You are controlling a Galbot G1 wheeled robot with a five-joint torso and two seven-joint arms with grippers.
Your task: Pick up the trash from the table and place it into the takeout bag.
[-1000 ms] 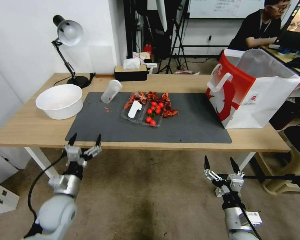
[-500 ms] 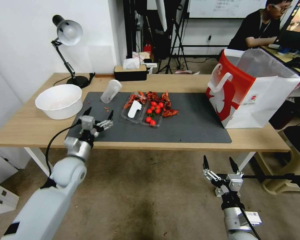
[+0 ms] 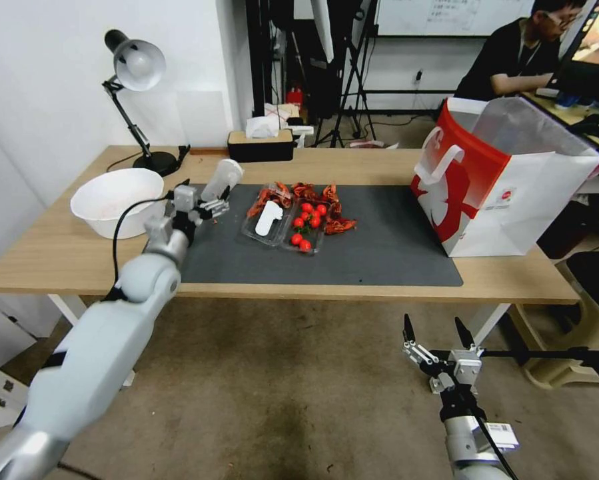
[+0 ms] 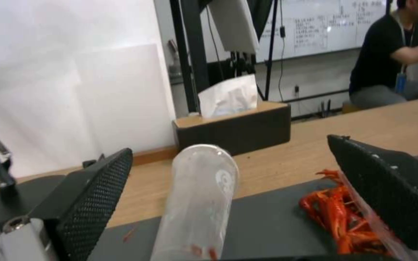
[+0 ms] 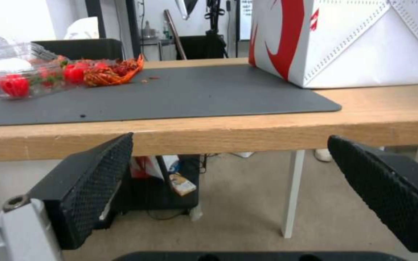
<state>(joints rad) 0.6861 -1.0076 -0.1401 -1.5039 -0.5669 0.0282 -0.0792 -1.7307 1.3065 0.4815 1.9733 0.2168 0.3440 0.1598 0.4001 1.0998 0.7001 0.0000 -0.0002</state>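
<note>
A clear plastic cup (image 3: 223, 178) lies on its side at the back left of the dark grey mat (image 3: 379, 247). My left gripper (image 3: 206, 189) is open at the cup's near end. In the left wrist view the cup (image 4: 197, 203) lies between the two black pads (image 4: 90, 203) of the left gripper (image 4: 230, 148), and neither pad touches it. The red-and-white takeout bag (image 3: 506, 187) stands open at the table's right end. My right gripper (image 3: 432, 324) hangs open below the table's front edge (image 5: 267, 136), with nothing in it.
A large white bowl (image 3: 116, 200) stands left of the mat. A clear tray of cherry tomatoes (image 3: 287, 225) and red crayfish shells (image 3: 326, 200) lie mid-mat. A desk lamp (image 3: 136, 67) and a tissue box (image 3: 260, 143) stand at the back of the table (image 3: 59, 257).
My left arm has risen from the table's front edge and reached forward over the mat to the lying cup. The right arm has barely moved.
</note>
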